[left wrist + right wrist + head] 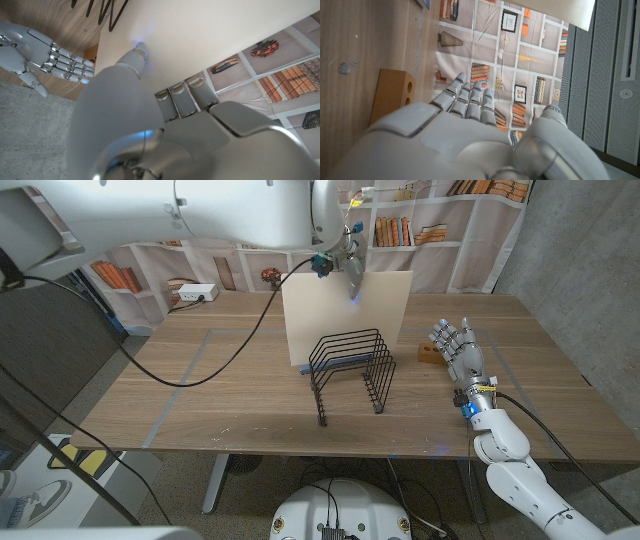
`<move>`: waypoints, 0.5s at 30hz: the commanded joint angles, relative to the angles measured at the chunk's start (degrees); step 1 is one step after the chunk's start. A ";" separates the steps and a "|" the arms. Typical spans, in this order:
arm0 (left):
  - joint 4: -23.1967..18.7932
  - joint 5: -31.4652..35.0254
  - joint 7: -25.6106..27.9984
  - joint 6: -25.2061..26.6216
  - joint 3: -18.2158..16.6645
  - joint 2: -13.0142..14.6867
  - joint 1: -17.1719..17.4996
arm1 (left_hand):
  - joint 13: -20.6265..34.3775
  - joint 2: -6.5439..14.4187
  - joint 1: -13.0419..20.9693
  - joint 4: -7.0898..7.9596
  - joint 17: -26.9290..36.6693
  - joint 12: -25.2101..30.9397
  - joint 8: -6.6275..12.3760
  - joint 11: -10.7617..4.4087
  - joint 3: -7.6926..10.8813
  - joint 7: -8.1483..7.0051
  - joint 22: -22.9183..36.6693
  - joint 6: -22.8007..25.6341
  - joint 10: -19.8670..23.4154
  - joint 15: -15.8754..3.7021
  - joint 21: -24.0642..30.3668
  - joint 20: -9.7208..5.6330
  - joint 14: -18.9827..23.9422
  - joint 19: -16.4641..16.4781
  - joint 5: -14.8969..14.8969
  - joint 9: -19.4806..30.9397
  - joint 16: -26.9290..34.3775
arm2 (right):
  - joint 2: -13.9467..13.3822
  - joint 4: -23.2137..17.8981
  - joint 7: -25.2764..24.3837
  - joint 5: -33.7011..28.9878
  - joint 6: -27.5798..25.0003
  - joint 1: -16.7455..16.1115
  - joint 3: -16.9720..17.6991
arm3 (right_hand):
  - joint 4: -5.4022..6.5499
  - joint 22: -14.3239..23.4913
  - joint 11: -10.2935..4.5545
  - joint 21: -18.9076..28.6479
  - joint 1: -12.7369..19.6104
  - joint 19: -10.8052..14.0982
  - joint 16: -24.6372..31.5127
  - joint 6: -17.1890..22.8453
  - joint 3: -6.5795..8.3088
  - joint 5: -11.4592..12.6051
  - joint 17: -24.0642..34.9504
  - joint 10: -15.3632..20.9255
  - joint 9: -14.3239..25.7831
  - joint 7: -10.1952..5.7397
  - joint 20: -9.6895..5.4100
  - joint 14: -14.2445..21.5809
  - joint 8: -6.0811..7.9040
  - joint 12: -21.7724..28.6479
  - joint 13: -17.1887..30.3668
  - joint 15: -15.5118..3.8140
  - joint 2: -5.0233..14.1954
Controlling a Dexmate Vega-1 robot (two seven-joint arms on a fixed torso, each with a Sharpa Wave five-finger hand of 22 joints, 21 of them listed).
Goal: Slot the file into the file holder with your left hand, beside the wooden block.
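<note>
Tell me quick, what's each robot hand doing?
Left hand: holding the file by its top edge.
Right hand: open, holding nothing, beside the wooden block.

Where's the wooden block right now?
In the head view the wooden block sits on the table's right side, between the wire file holder and the right hand, close beside the hand's fingers.

- the flat cream rectangular file (340, 315) stands upright just behind the black wire file holder (352, 370), its top edge gripped.
- the small tan wooden block (431, 353) with holes lies right of the holder.
</note>
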 commanded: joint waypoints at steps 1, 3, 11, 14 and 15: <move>2.02 3.38 -4.35 -1.73 0.58 -1.66 1.44 | 0.31 0.06 -0.21 0.05 0.11 0.23 -0.24 -0.02 0.38 1.35 0.08 0.86 -0.31 0.09 -0.08 0.08 -0.56 -0.10 0.49 0.31 0.11 | -0.18 -0.76 -0.64 -0.42 -0.06 -0.63 0.29 | -0.32 0.34 -0.11 -0.13 0.01 0.53 -0.14 0.31 0.07 0.37 0.21 0.54 0.22 -0.17 -1.06 0.53 -0.06 -0.09 0.14 0.10 0.53; 2.05 3.66 -4.71 -1.71 0.41 -1.52 1.95 | 0.30 0.05 -0.23 0.05 0.10 0.21 -0.25 0.00 0.41 1.32 0.08 0.84 -0.35 0.10 -0.07 0.10 -0.57 -0.11 0.49 0.33 0.12 | -0.20 -0.81 -0.63 -0.45 -0.13 -0.58 0.27 | -0.32 0.34 -0.12 -0.14 0.01 0.56 -0.14 0.39 0.07 0.37 0.21 0.53 0.22 -0.10 -1.08 0.55 -0.03 -0.09 0.14 0.13 0.54; 2.26 4.20 -5.84 -1.67 -0.77 0.05 4.47 | 0.37 0.02 -0.32 0.05 0.10 0.25 -0.26 0.02 0.59 1.36 0.10 0.89 -0.35 0.10 -0.10 0.11 -0.79 -0.29 0.54 0.38 0.13 | -0.27 -0.97 -1.05 -0.85 -0.97 -0.08 -0.05 | -0.35 0.35 -0.19 -0.24 0.02 0.58 -0.14 0.35 0.07 0.37 0.22 0.50 0.22 -0.10 -1.05 0.53 -0.05 -0.11 0.14 0.12 0.61; 2.64 4.44 -6.18 -2.20 -1.44 0.49 5.59 | 0.41 0.03 -0.35 0.06 0.11 0.27 -0.29 -0.05 0.64 1.45 0.10 0.87 -0.34 0.26 -0.10 0.18 -0.84 -0.33 0.55 0.38 0.13 | -0.18 -0.96 -1.25 -0.95 -1.14 0.03 -0.16 | -0.36 0.35 -0.16 -0.28 0.02 0.61 -0.14 0.36 0.06 0.37 0.22 0.48 0.22 -0.09 -1.05 0.54 -0.05 -0.12 0.14 0.09 0.62; 2.79 4.55 -6.31 -2.38 -1.61 0.57 5.92 | 0.42 0.03 -0.36 0.06 0.11 0.27 -0.29 -0.05 0.67 1.43 0.11 0.86 -0.37 0.22 -0.09 0.18 -0.74 -0.32 0.56 0.41 0.19 | -0.15 -0.95 -1.30 -0.99 -1.18 0.06 -0.20 | -0.36 0.35 -0.14 -0.30 0.02 0.60 -0.15 0.37 0.06 0.37 0.22 0.48 0.22 -0.09 -1.05 0.53 -0.04 -0.12 0.14 0.09 0.63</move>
